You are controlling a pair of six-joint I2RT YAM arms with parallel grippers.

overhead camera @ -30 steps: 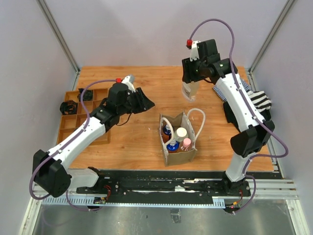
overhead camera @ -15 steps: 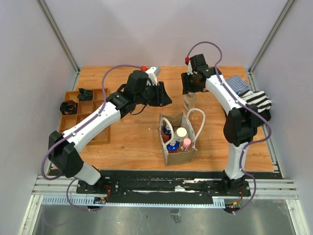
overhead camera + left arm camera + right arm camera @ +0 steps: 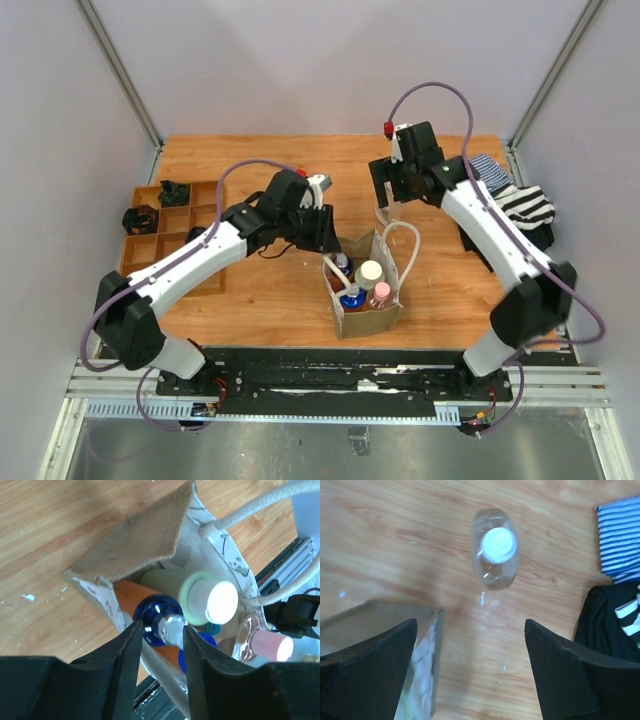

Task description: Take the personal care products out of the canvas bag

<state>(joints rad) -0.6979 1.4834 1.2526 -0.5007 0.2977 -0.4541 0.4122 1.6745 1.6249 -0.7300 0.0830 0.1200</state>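
The small boxy tan canvas bag with white rope handles point(image 3: 372, 318) stands upright and open near the front middle of the wooden surface point(image 3: 250, 295). Four products stand inside it. They are an orange bottle with a blue top and clear nozzle point(image 3: 154, 616), a cream bottle with a wide white cap point(image 3: 210, 600), a clear bottle with a pink cap point(image 3: 270, 646), and a second blue-topped bottle point(image 3: 352, 298) at the front left.

The left tool point(image 3: 161, 625) is at the bag's mouth. Its two fingers stand close on either side of the first bottle's blue top. I cannot tell whether they are pressing on it.

A clear bottle with a white cap point(image 3: 495, 550) stands upright on the surface just behind the bag, outside it. The right tool point(image 3: 470, 624) hangs above this bottle with its fingers spread wide and nothing between them.

A blue-and-white striped folded cloth point(image 3: 620, 535) and a black cloth with white stripes point(image 3: 525, 205) lie at the right edge. A brown wooden compartment tray point(image 3: 150, 262) sits at the far left, with a small black coiled item point(image 3: 177, 190) in one far compartment and another point(image 3: 140, 218) at its left rim.
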